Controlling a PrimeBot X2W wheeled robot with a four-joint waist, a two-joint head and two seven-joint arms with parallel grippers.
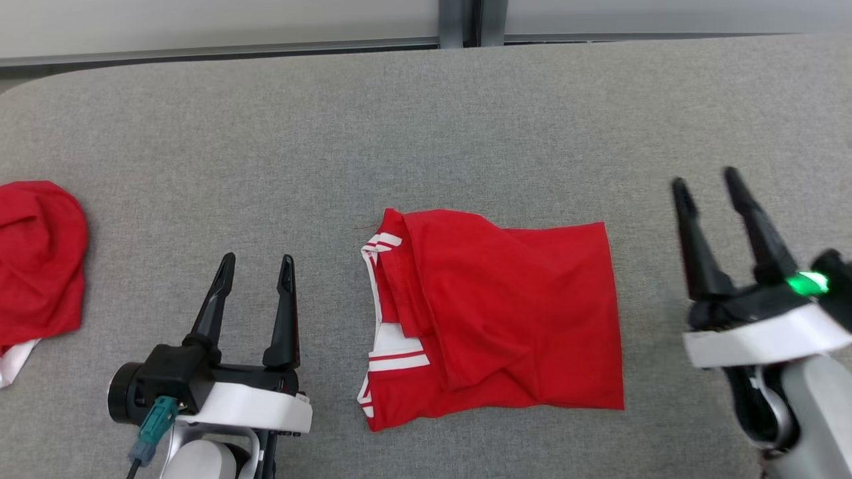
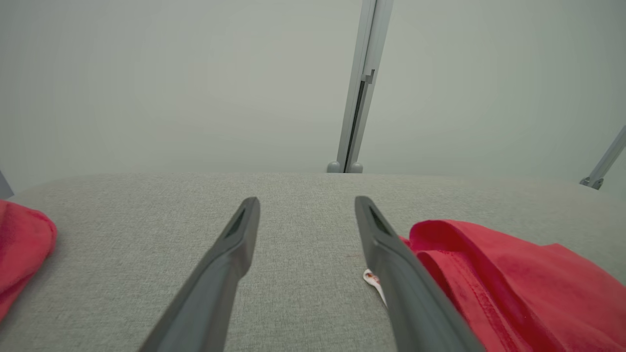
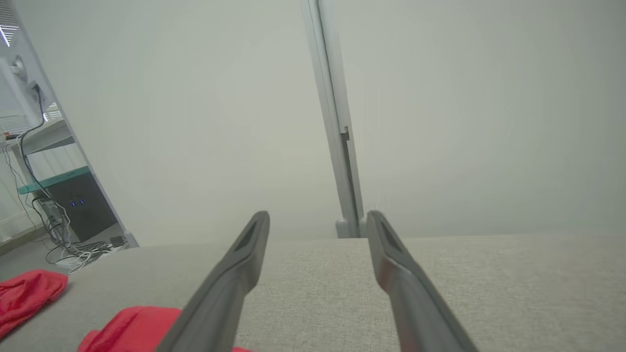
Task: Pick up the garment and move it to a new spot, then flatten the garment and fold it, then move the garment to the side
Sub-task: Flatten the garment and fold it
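A red garment with white stripes point(image 1: 492, 316) lies folded into a rough rectangle at the middle of the grey table point(image 1: 426, 120). Its white-striped edge faces left. My left gripper point(image 1: 258, 261) stands open just left of it, apart from the cloth, with nothing between its fingers. In the left wrist view the garment point(image 2: 513, 278) lies right of the open left gripper point(image 2: 305, 203). My right gripper point(image 1: 705, 178) is open to the right of the garment, raised and empty. The right wrist view shows the right gripper point(image 3: 317, 217) open, with the garment point(image 3: 132, 325) at the lower left.
A second red garment point(image 1: 36, 263) lies bunched at the table's left edge, also seen as red cloth point(image 2: 22, 249) in the left wrist view. A pale wall with a grey post point(image 2: 362, 83) stands behind the table. A cabinet with cables point(image 3: 68, 210) stands far left.
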